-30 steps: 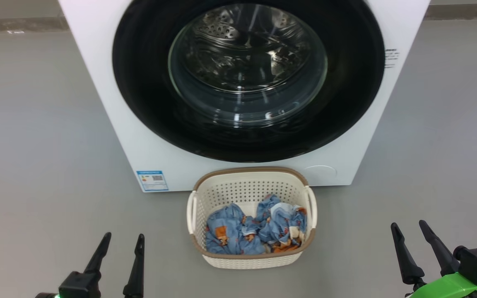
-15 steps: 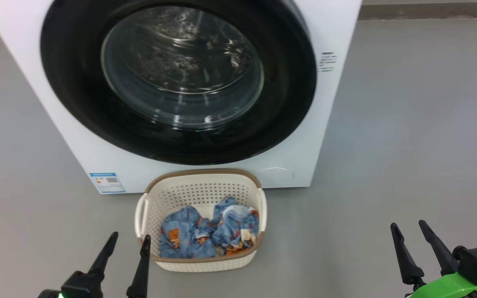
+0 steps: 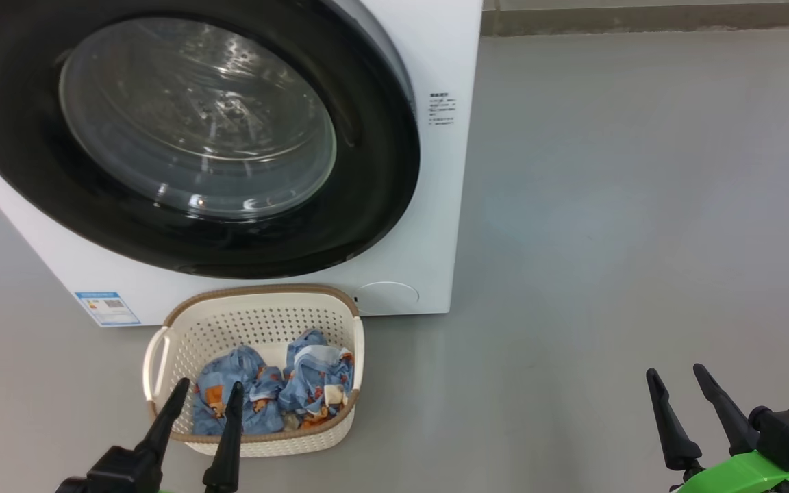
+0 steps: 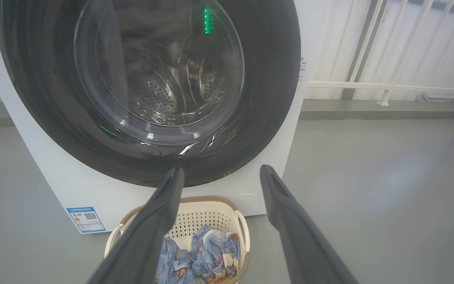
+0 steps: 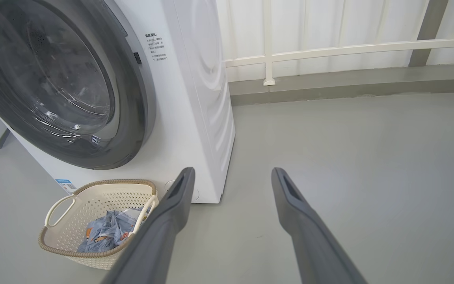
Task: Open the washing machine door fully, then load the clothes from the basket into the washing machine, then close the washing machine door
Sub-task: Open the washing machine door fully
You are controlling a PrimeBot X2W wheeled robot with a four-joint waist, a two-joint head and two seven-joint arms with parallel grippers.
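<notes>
Step one was not yet done: the washing machine door [image 3: 185, 137], glossy black with its bulging glass bowl, sat flush and shut on the front of the washing machine [image 3: 435, 205], up at the left of the head view. Right at the machine's foot stood the basket [image 3: 257, 291], just beside the white panel, though whether it touched I could not tell. The clothes [image 3: 278, 387] lay crumpled in its bottom, two blue bundles side by side. The left gripper [image 3: 209, 383] hung short of the basket's near side and above it, fingers apart and empty. The right gripper [image 3: 675, 370] hung well off to the right over the bare floor [image 3: 607, 239], fingers likewise spread with nothing between them. That door looked rigid and slick, with no pinch to be had on the glass or the ring. The right wrist view showed a grey lip along its right edge, and my call was that a fingertip hooked behind it, pulled firmly against the latch, would swing the door. The clothes looked light and limp, so a raised fold on top would be the spot to nip. The basket looked light too, and might slide if dragged.
</notes>
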